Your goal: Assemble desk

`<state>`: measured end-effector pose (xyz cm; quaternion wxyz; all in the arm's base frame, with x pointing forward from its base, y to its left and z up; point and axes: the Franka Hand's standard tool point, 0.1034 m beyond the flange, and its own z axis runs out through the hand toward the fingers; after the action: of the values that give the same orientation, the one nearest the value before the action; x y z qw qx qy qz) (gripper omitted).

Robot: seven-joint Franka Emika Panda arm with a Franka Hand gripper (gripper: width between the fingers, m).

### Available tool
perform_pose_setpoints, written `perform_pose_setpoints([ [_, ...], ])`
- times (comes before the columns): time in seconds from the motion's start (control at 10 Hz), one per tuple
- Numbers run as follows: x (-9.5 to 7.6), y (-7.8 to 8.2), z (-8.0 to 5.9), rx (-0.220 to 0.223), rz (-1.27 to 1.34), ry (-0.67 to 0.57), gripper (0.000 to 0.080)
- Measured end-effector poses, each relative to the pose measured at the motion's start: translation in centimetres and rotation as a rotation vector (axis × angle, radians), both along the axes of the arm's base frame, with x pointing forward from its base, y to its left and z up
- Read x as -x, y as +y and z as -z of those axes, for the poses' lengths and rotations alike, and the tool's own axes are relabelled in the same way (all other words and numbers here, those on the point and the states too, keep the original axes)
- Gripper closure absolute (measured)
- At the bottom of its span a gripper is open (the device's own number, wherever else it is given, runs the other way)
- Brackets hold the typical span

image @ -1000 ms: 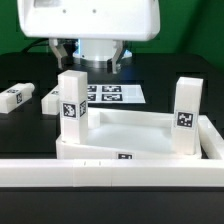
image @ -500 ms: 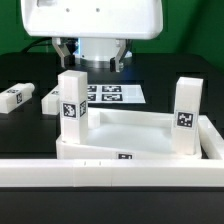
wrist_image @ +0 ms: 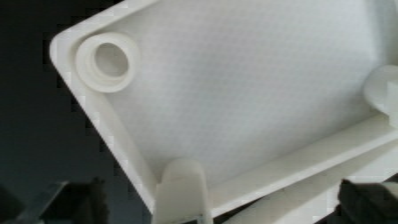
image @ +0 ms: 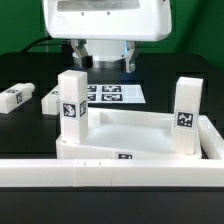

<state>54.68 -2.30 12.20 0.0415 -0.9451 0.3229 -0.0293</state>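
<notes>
The white desk tabletop [image: 130,126] lies against a long low wall, with its tray side up. Two white tagged legs stand upright in it, one at the exterior view's left [image: 72,102] and one at its right [image: 187,112]. My gripper [image: 103,55] hangs above and behind the tabletop, open and empty. In the wrist view the tabletop [wrist_image: 231,90] fills the picture, with an empty round corner socket [wrist_image: 111,62]. The lower part of a leg shows between my dark fingertips [wrist_image: 71,200]. My gripper [wrist_image: 222,205] is well above it.
Two loose tagged legs [image: 12,97] [image: 52,100] lie on the black table at the exterior view's left. The marker board [image: 112,93] lies flat behind the tabletop. The long white low wall [image: 110,172] runs along the front.
The arm and gripper have shifted toward the exterior view's right. The tabletop and legs have not moved.
</notes>
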Motion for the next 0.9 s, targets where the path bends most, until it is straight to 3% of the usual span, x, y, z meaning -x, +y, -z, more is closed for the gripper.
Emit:
perform_pose_setpoints([
  [0.3,0.1,0.3,0.2,-0.032,0.186,0.012,0.0151],
  [0.4,0.4,0.3,0.8,-0.064,0.346,0.031,0.0151],
  [0.6,0.5,0.7,1.8,-0.083,0.523,0.036,0.0151],
  [0.9,0.5,1.1,1.9,-0.111,0.692,0.051,0.0151],
])
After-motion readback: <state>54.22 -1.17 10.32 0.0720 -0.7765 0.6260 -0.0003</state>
